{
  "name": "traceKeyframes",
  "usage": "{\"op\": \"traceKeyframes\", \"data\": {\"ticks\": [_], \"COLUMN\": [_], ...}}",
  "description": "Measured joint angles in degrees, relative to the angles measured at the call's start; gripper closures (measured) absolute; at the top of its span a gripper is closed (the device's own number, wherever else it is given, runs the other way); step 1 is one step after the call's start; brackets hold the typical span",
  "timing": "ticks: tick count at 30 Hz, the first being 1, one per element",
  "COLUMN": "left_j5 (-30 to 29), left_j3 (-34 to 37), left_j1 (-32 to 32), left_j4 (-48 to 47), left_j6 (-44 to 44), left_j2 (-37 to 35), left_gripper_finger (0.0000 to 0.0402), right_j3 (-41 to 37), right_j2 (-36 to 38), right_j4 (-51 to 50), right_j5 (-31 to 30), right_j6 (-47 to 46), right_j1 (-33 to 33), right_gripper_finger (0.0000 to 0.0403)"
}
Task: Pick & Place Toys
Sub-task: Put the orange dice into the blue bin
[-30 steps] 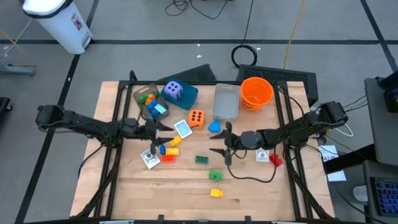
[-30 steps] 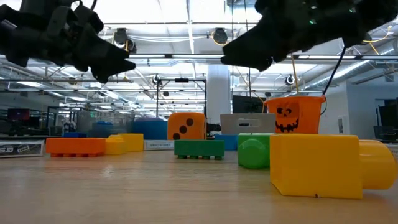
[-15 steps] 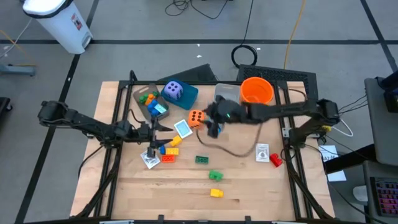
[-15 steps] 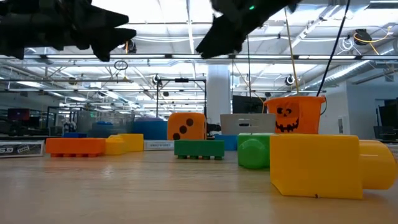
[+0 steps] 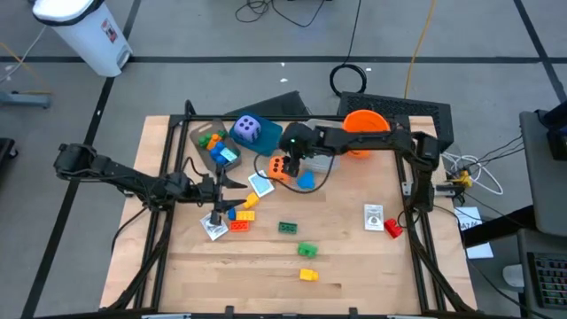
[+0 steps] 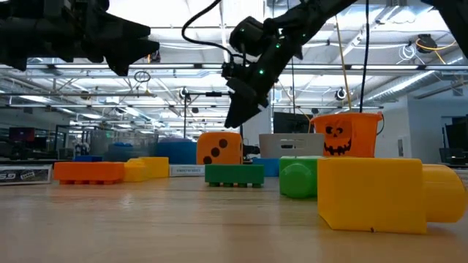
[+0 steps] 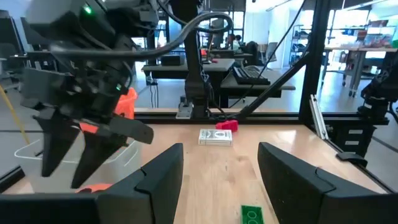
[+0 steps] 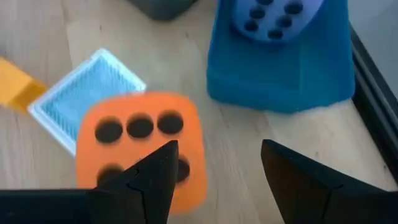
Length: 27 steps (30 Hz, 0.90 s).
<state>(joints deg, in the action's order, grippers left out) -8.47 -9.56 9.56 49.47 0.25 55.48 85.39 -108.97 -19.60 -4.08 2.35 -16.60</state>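
Observation:
My right gripper (image 5: 286, 159) hangs open, tipped downward, just above the orange spotted die (image 8: 140, 149), touching nothing; the low view shows its tips (image 6: 235, 117) clear above the die (image 6: 219, 148). Beside the die lie a blue card (image 8: 87, 102) and a blue piece (image 5: 306, 181). The purple die (image 5: 247, 129) rests on the teal box (image 5: 270, 137). My left gripper (image 5: 237, 182) stays open and level above loose bricks (image 5: 239, 221) at the table's left middle. A green brick (image 5: 287, 228), a green round piece (image 5: 306, 251) and a yellow brick (image 5: 307, 275) lie nearer the front.
The orange bucket (image 5: 365, 124) and a clear tray (image 5: 323, 159) stand at the far right, partly under my right arm. A grey tray (image 5: 213, 146) holds bricks at the far left. Cards (image 5: 373, 215) and a red brick (image 5: 392, 229) lie at the right.
My right gripper has swung from the table's middle right toward the far edge and leftward, tipping downward, and now hangs over the orange die. Its fingers stay open. No toy has moved.

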Motion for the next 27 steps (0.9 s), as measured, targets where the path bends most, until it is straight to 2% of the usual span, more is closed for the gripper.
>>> {"op": "traceKeyframes", "data": {"ticks": [5, 14, 27], "left_j5": [0.0, 0.02, -0.02], "left_j3": [0.0, 0.0, 0.0], "left_j1": [0.0, 0.0, 0.0], "left_j4": [-0.43, -2.76, -4.13], "left_j6": [-0.33, -0.55, -0.52], "left_j2": [0.0, 0.0, 0.0], "left_gripper_finger": [0.0186, 0.0186, 0.0186], "right_j3": [2.07, 2.09, 2.09], "right_j2": [-1.38, -1.42, -1.42], "right_j4": [-0.07, 2.94, 4.93], "right_j5": [5.97, 5.75, 5.67], "right_j6": [0.91, 10.73, 13.73], "right_j1": [0.44, 2.61, 3.98], "right_gripper_finger": [0.0179, 0.0179, 0.0179]}}
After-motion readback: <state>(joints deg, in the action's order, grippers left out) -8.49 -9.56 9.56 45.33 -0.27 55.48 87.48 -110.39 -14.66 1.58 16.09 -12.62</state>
